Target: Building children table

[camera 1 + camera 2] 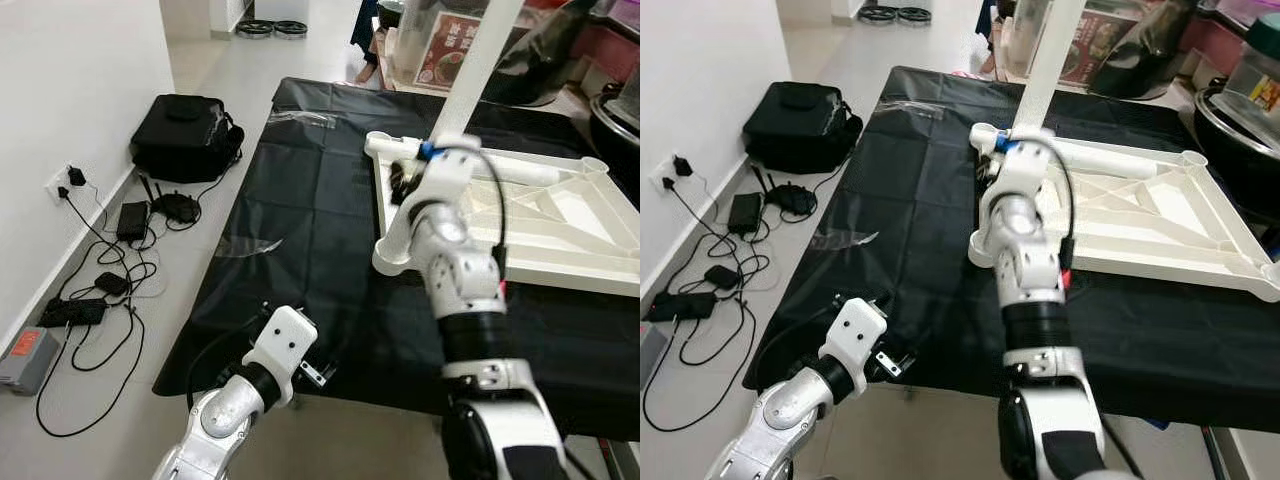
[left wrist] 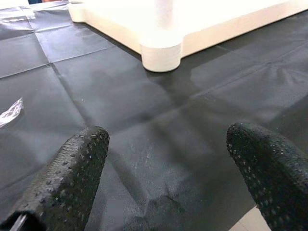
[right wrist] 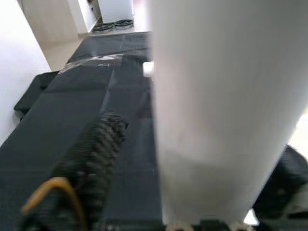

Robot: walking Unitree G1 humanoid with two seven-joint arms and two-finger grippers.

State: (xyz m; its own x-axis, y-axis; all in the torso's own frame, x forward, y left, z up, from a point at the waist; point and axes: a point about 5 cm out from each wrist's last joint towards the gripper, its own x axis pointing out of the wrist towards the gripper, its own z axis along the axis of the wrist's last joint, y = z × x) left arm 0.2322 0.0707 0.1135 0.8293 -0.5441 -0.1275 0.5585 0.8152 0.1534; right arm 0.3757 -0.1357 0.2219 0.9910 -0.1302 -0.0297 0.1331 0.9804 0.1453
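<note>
The white table top (image 1: pixel 520 225) lies upside down on a black cloth (image 1: pixel 300 240) spread over the work surface, its ribbed underside facing up and a round socket at each corner. One white leg (image 1: pixel 478 60) stands upright at the near left corner, and the right gripper (image 1: pixel 402 182) is open around it well above the socket; in the right wrist view the leg (image 3: pixel 211 106) sits between the black fingers (image 3: pixel 96 154). The left gripper (image 2: pixel 168 163) hovers low over the near edge of the cloth with its 2 fingers spread wide and nothing between them, the near left corner socket (image 2: pixel 161 55) a little way ahead of it. The leg looks like a smooth, stiff plastic tube, probably light, so it should not sag, but its glossy round surface could turn or slip in a loose pinch. A hold low down, close to the socket, seems best for keeping it straight; a grip higher up would likely tip it. The table top looks rigid and broad, and may slide on the cloth if pushed sideways. A black bag (image 1: pixel 185 135) and tangled chargers and cables (image 1: pixel 110 270) lie on the floor by the wall.
</note>
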